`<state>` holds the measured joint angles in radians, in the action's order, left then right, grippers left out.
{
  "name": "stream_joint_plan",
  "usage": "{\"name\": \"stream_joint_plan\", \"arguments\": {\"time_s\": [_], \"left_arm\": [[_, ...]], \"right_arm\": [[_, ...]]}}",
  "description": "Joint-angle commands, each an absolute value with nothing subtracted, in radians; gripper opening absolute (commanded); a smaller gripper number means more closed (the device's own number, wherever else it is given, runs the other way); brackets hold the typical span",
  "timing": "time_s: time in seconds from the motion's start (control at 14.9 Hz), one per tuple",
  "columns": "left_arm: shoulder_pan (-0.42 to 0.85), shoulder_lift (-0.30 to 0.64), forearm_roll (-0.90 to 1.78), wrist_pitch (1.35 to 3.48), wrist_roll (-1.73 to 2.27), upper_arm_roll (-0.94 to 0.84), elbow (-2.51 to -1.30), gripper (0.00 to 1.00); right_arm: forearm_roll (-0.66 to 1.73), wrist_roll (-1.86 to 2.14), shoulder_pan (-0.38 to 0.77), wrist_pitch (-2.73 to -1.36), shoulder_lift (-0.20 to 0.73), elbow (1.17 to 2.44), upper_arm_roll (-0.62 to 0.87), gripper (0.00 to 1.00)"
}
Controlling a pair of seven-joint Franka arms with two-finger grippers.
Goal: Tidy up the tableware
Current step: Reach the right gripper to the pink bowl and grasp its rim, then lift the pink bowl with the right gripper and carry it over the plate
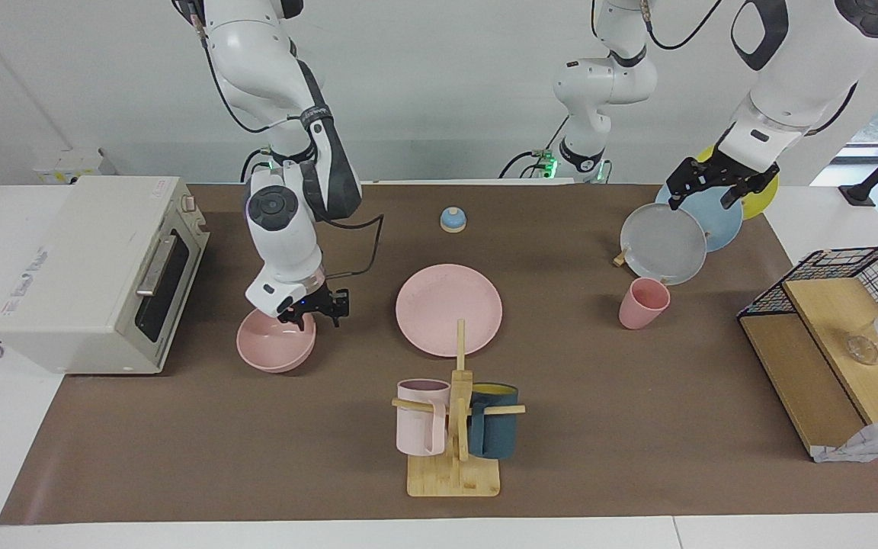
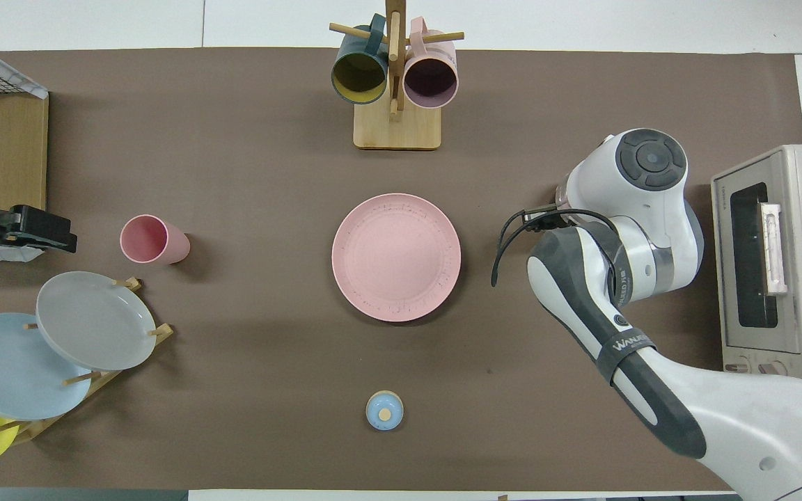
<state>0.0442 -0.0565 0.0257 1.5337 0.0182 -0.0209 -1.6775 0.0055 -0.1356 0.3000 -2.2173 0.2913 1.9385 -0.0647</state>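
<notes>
The pink plate [image 1: 449, 309] lies flat mid-table; it also shows in the overhead view [image 2: 396, 257]. The pink bowl [image 1: 271, 349] stands beside it toward the right arm's end, in front of the oven; in the overhead view the right arm hides it. My right gripper [image 1: 311, 311] is half closed, still closing, and low at the bowl's rim on the plate's side, one finger inside the bowl. The pink cup [image 1: 643, 303] [image 2: 152, 239] stands upright toward the left arm's end. My left gripper [image 1: 713, 189] [image 2: 53, 236] is open, waiting over the plate rack.
A toaster oven [image 1: 96, 271] [image 2: 777, 257] stands at the right arm's end. A mug tree [image 1: 458, 427] [image 2: 395, 83] holds a pale pink mug and a teal mug. A rack holds grey [image 1: 664, 244], blue and yellow plates. Also present are a blue bell [image 1: 453, 219] and a wire shelf [image 1: 835, 335].
</notes>
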Motion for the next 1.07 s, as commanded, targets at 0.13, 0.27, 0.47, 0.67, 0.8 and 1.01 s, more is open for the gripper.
{"name": "stream_joint_plan", "arguments": {"time_s": [0.13,0.27,0.47,0.67,0.8,1.01], "left_arm": [[0.043,-0.066,0.011,1.52,0.021,-0.029,-1.672,1.0],[0.043,-0.066,0.011,1.526,0.02,-0.029,-1.672,1.0],[0.041,-0.066,0.011,1.526,0.02,-0.029,-1.672,1.0],[0.04,-0.066,0.012,1.549,0.022,-0.029,-1.674,1.0],[0.041,-0.066,0.012,1.572,0.032,-0.028,-1.686,1.0],[0.043,-0.035,0.012,1.623,0.037,-0.029,-1.701,1.0]], "right_arm": [[-0.09,-0.129,0.304,-2.235,0.285,1.959,-0.067,0.0],[-0.097,-0.129,0.316,-2.22,0.285,1.95,-0.067,0.0],[-0.095,-0.143,0.371,-2.143,0.29,1.875,-0.067,0.0],[-0.092,-0.289,0.474,-1.898,0.394,1.58,-0.066,0.0],[-0.087,-0.414,0.541,-1.806,0.469,1.435,-0.066,0.0],[-0.075,-0.567,0.639,-1.828,0.5,1.405,-0.057,0.0]]}}
